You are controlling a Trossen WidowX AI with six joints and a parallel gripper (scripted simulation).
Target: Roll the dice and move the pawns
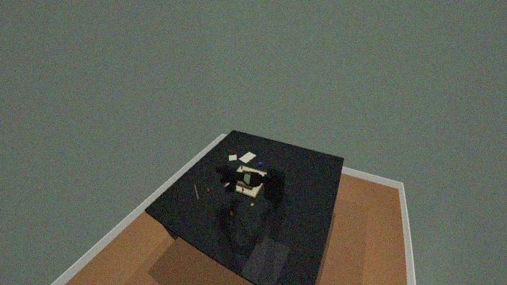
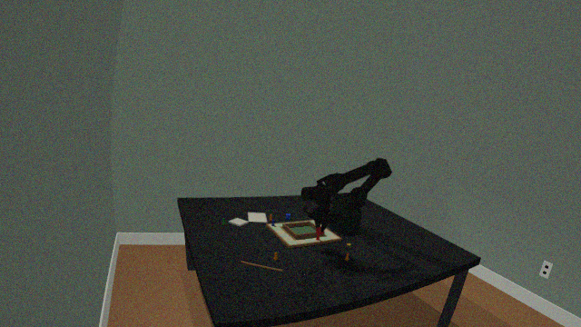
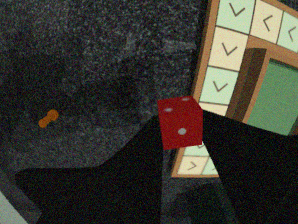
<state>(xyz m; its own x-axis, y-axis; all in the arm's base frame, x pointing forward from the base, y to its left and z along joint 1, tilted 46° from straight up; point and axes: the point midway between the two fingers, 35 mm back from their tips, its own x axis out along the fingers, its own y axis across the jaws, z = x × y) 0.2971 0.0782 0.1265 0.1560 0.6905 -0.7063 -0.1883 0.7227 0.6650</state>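
My gripper (image 3: 177,118) is shut on the red die (image 3: 181,123), which shows pale pips between the fingertips, held above the table beside the board. The board (image 3: 227,47) (image 2: 282,239) (image 1: 251,193) carries arrowed squares around the tray (image 3: 248,80) (image 2: 290,232), which has a green floor. In the exterior view, red shapes at the fingertips overlap, so die and pawn are hard to separate. The red pawn (image 1: 242,190) stands on the board's near side. The blue pawn (image 1: 242,167) (image 2: 273,222) stands at its far corner. The blue die (image 1: 260,163) (image 2: 288,216) lies behind the board.
Orange pawn-like pieces (image 1: 207,190) (image 2: 275,256) (image 3: 48,119) stand or lie around the board. A yellow piece (image 1: 252,204) (image 2: 349,244) is near its right side. A thin stick (image 1: 196,191) (image 2: 260,265) lies in front. Two white cards (image 1: 247,157) (image 2: 257,217) and a green piece (image 2: 223,222) are behind.
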